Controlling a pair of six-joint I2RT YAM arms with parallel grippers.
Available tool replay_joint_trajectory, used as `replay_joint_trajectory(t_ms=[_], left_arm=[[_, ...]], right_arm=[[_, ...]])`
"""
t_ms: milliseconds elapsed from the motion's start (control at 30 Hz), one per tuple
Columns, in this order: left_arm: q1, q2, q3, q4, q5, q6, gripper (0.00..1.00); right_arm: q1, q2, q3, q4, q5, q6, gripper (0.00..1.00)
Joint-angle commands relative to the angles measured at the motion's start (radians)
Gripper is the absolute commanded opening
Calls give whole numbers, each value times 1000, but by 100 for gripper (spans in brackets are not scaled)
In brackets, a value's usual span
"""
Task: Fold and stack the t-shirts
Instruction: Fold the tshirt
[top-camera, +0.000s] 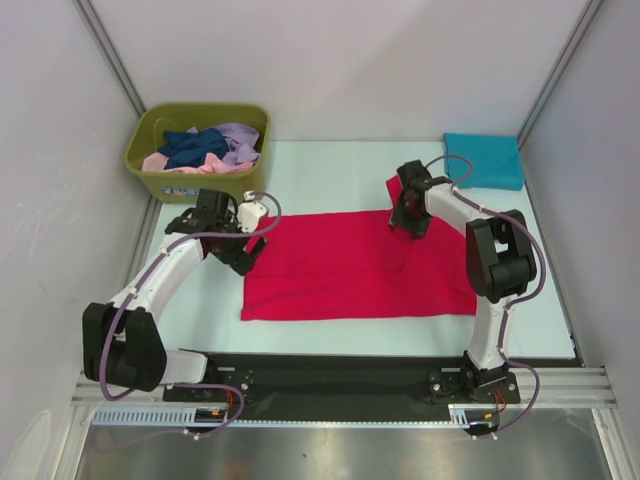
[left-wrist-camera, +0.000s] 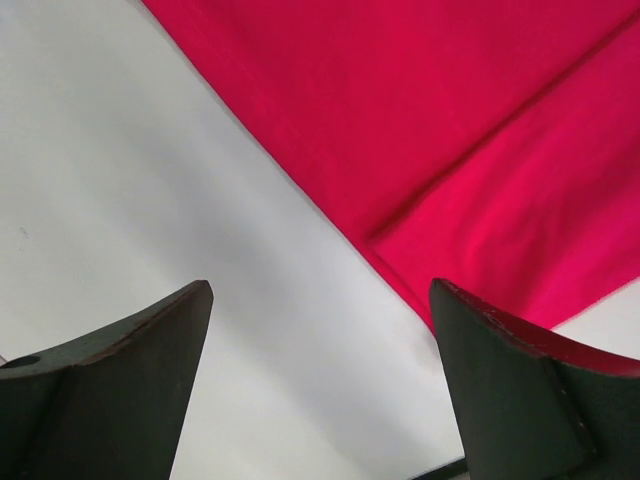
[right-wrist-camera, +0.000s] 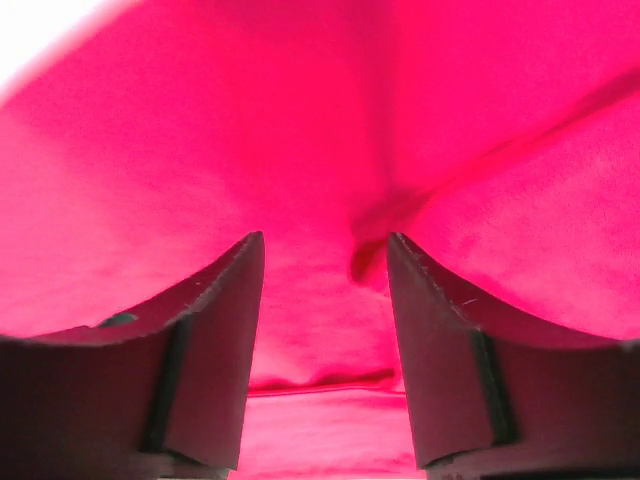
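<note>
A bright red t-shirt (top-camera: 360, 265) lies flat on the table as a wide rectangle, with a small flap sticking up at its far right corner. A teal t-shirt (top-camera: 485, 160) sits folded at the back right. My left gripper (top-camera: 243, 253) (left-wrist-camera: 322, 290) hangs open over bare table just off the red shirt's left edge (left-wrist-camera: 480, 150), holding nothing. Over that far right corner, my right gripper (top-camera: 410, 222) (right-wrist-camera: 325, 237) has its jaws apart. A pinched wrinkle of red cloth (right-wrist-camera: 370, 250) lies loose in the gap.
An olive-green bin (top-camera: 143, 165) at the back left holds navy (top-camera: 195, 145), lavender (top-camera: 240, 140) and pink (top-camera: 160, 160) shirts in a heap. Pale walls close in the table on the left, back and right. The arm bases stand on a black rail (top-camera: 330, 375) at the near edge.
</note>
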Motion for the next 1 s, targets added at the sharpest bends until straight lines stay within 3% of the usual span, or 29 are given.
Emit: replay_joint_trajectory(t_ms=[0,67,133,167,200,300,467,600,967], left_arm=[[1,23,45,117,-27,-110,94],[1,59,65,189,-94,-152,86],[2,104,103,213,-143,-214,69],[1,151,118,214,-171,-228,63],[1,173,134,214,-185,-242,57],[2,230,157,265,-240,-264,56],[1,323,206,351,-282,-296,68],[4,407,270,357,-289,-319,68],[15,578,373,369,-188,-369,68]], right_arm=[[-5,-17,175,-14,-14,-137,78],[-28,-27,255,24,-45,-209,81],[-77,-6,312,32,-88,-295,75],[-92,34,342,23,-74,-306,70],[-130,64,409,13,-59,-324,53],[-186,178,532,-1,-46,-349,35],[-198,388,787,-36,-5,-395,38],[-198,557,994,-71,-5,-413,53],[-209,683,1050,-24,38,-423,58]])
